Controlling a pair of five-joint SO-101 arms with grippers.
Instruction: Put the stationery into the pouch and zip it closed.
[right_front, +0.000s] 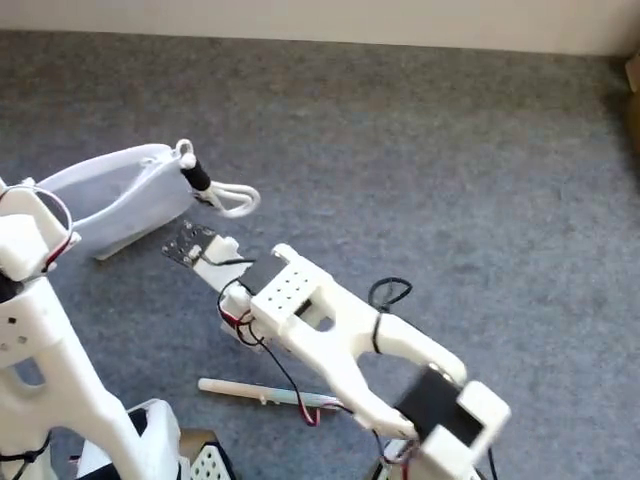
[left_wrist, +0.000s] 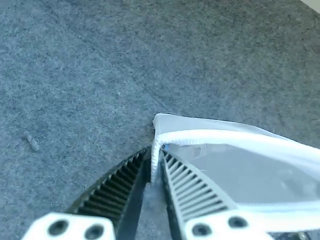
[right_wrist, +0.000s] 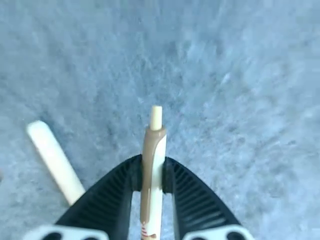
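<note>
We judge the pouch (right_front: 120, 195) to be light, thin and floppy: its clear wall will sag and its mouth will fold shut unless one side is pinned. The stiffened rim by the zip is the sensible place to hold it. It lies by the left edge of the tabletop (right_front: 480, 170), toward the far side, with its mouth facing the middle.

The left gripper (left_wrist: 156, 152) has its jaws pressed together on the end of that rim, with only the thin material between them.

The pen (right_wrist: 152, 145) looks light, stiff and smooth, so we expect it to slip or swivel if pinched near an end. A grip across the barrel suits it best. The right gripper (right_wrist: 151, 162) has its jaws clamped on the barrel, nearly closed, with the cream tip pointing out past the fingertips. In the high view it sits well short of the pouch's mouth.

A second pen (right_front: 265, 393) lies loose near the tabletop's near edge, well apart from the pouch.
</note>
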